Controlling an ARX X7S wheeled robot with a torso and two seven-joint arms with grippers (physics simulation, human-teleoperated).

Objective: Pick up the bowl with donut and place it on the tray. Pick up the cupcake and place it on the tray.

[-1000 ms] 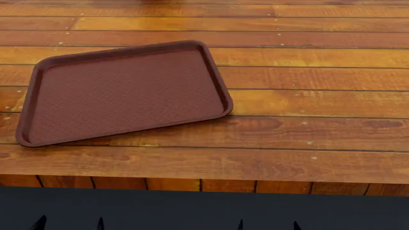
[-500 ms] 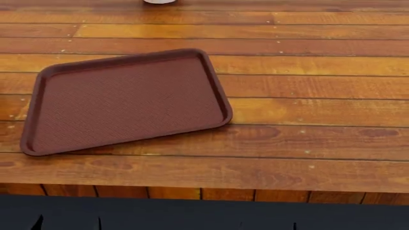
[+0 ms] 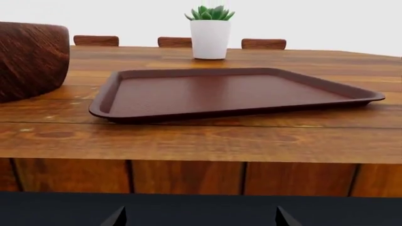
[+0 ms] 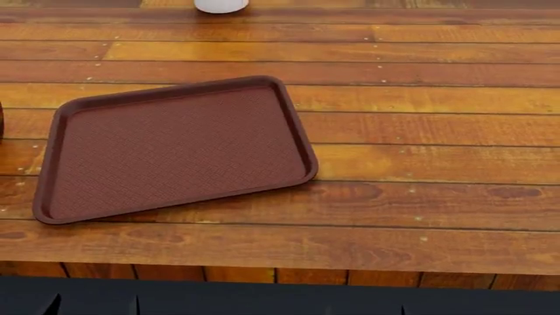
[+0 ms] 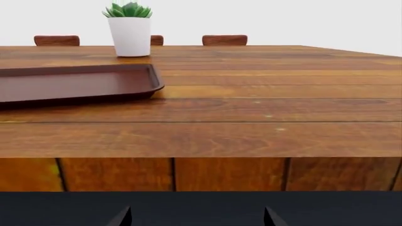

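The maroon tray lies empty on the wooden table's left half; it also shows in the left wrist view and the right wrist view. The dark wood-grain bowl stands left of the tray; only a sliver of it shows in the head view, and its inside is hidden. The donut and cupcake are out of view. My left gripper and right gripper are both open and empty, held low before the table's front edge, apart from everything.
A white pot with a green succulent stands beyond the tray's far side, also seen in the right wrist view. Chair backs line the table's far edge. The plank table stretches right of the tray.
The head view has shifted: the tray sits lower in the frame, and the white pot and the bowl's edge have come into sight. The grippers stay low and open.
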